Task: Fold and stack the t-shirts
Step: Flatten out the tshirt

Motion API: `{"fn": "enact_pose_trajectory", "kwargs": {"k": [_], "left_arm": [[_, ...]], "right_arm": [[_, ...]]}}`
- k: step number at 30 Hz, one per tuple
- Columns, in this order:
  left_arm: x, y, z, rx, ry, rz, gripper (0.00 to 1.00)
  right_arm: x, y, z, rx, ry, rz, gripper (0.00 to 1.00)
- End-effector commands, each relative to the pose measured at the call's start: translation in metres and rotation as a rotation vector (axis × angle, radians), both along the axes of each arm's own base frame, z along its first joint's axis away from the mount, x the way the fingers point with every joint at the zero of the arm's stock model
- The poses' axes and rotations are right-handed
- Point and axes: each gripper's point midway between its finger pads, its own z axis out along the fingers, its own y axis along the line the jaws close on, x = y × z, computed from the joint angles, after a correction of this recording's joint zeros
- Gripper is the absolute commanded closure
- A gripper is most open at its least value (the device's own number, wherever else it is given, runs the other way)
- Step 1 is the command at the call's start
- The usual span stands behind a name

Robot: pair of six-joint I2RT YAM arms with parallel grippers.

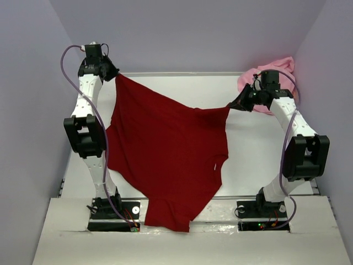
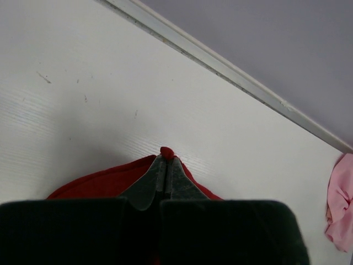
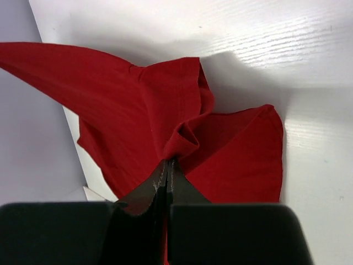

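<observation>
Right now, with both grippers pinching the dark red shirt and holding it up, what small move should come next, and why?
Probably lower both grippers together, kept apart, to lay the dark red shirt flat on the table. The left gripper and right gripper are each shut on an edge, and the cloth hangs spread between them, unfolded.

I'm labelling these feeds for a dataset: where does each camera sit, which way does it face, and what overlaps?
Top external: above and behind the robot, looking down on the table; both arms show, left claw and right claw holding the dark red shirt.
Left wrist: on the left arm, looking past its shut claw across the table's far side; pink shirt at right.
Right wrist: on the right arm, looking past its shut claw at the hanging shirt.
Shared: every view shows the dark red shirt.
</observation>
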Motion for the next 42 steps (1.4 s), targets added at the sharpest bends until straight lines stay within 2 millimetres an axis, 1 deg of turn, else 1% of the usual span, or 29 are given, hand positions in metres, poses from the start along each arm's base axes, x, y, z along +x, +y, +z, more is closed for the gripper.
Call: {"fn": "enact_pose_trajectory", "kwargs": {"k": [1, 2, 3, 7, 10, 11, 12, 13, 14, 15, 16, 17, 18, 20, 21, 22, 24, 25, 28, 29, 31, 32, 33, 35, 36, 37, 40, 41, 42], "left_arm": [[0.008, 0.001, 0.014, -0.012, -0.05, -0.015, 1.0], [0.01, -0.001, 0.011, -0.019, -0.045, -0.022, 1.0], [0.013, 0.0, 0.0, -0.022, -0.025, -0.024, 1.0], [0.021, -0.002, -0.007, -0.034, -0.018, -0.035, 1.0], [0.026, -0.002, -0.019, -0.033, -0.005, -0.039, 1.0], [0.028, -0.002, -0.019, -0.033, -0.005, -0.041, 1.0], [0.031, -0.001, -0.026, -0.032, 0.007, -0.042, 1.0], [0.033, 0.001, -0.029, -0.027, 0.015, -0.038, 1.0], [0.035, 0.006, -0.034, -0.018, 0.026, -0.019, 1.0], [0.037, 0.01, -0.049, -0.019, 0.055, -0.01, 1.0], [0.037, 0.014, -0.05, -0.019, 0.067, 0.001, 1.0], [0.038, 0.022, -0.056, -0.021, 0.082, 0.031, 1.0], [0.038, 0.027, -0.068, -0.027, 0.107, 0.05, 1.0], [0.037, 0.034, -0.08, -0.041, 0.138, 0.078, 1.0], [0.037, 0.043, -0.09, -0.04, 0.158, 0.1, 1.0], [0.035, 0.046, -0.095, -0.039, 0.175, 0.111, 1.0], [0.033, 0.057, -0.108, -0.029, 0.202, 0.13, 1.0], [0.031, 0.06, -0.112, -0.028, 0.219, 0.136, 1.0], [0.027, 0.074, -0.123, -0.025, 0.249, 0.158, 1.0], [0.025, 0.078, -0.125, -0.022, 0.256, 0.167, 1.0], [0.022, 0.084, -0.125, -0.021, 0.262, 0.179, 1.0], [0.019, 0.089, -0.126, -0.024, 0.271, 0.191, 1.0], [0.017, 0.092, -0.125, -0.022, 0.275, 0.197, 1.0], [0.01, 0.1, -0.126, -0.024, 0.293, 0.217, 1.0], [0.009, 0.1, -0.124, -0.025, 0.295, 0.219, 1.0], [0.005, 0.103, -0.121, -0.024, 0.298, 0.225, 1.0], [-0.005, 0.103, -0.116, -0.029, 0.314, 0.236, 1.0], [-0.01, 0.102, -0.12, -0.031, 0.33, 0.24, 1.0], [-0.013, 0.101, -0.112, -0.037, 0.319, 0.244, 1.0]], "right_arm": [[-0.014, 0.001, 0.033, -0.02, -0.067, 0.031, 1.0], [-0.013, 0.0, 0.03, -0.028, -0.061, 0.024, 1.0], [-0.011, -0.001, 0.027, -0.033, -0.059, 0.025, 1.0], [0.007, -0.007, 0.013, -0.07, -0.051, 0.003, 1.0], [0.029, -0.013, -0.002, -0.113, -0.035, -0.015, 1.0], [0.038, -0.014, 0.001, -0.119, -0.049, -0.018, 1.0], [0.046, -0.015, -0.013, -0.124, -0.018, -0.025, 1.0], [0.052, -0.016, -0.017, -0.126, -0.011, -0.03, 1.0], [0.063, -0.016, -0.013, -0.127, -0.026, -0.039, 1.0], [0.071, -0.017, -0.029, -0.129, 0.006, -0.043, 1.0], [0.079, -0.017, -0.033, -0.131, 0.009, -0.048, 1.0], [0.091, -0.017, -0.028, -0.131, -0.013, -0.053, 1.0], [0.099, -0.017, -0.047, -0.129, 0.025, -0.055, 1.0], [0.112, -0.016, -0.055, -0.12, 0.034, -0.059, 1.0], [0.123, -0.014, -0.051, -0.107, 0.018, -0.062, 1.0], [0.129, -0.013, -0.069, -0.101, 0.048, -0.06, 1.0], [0.14, -0.01, -0.076, -0.081, 0.058, -0.063, 1.0], [0.151, -0.009, -0.082, -0.077, 0.056, -0.066, 1.0], [0.168, -0.006, -0.09, -0.054, 0.052, -0.066, 1.0], [0.179, -0.005, -0.093, -0.045, 0.042, -0.072, 1.0], [0.189, -0.004, -0.097, -0.033, 0.037, -0.078, 1.0], [0.198, -0.003, -0.088, -0.024, 0.006, -0.081, 1.0], [0.203, -0.001, -0.1, -0.007, 0.025, -0.085, 1.0], [0.211, 0.001, -0.102, 0.012, 0.022, -0.093, 1.0], [0.218, 0.003, -0.093, 0.03, -0.003, -0.101, 1.0], [0.224, 0.004, -0.102, 0.044, -0.002, -0.102, 1.0], [0.238, 0.011, -0.102, 0.104, -0.032, -0.111, 1.0], [0.24, 0.012, -0.102, 0.122, -0.037, -0.112, 1.0], [0.241, 0.016, -0.103, 0.158, -0.028, -0.116, 1.0]]}}
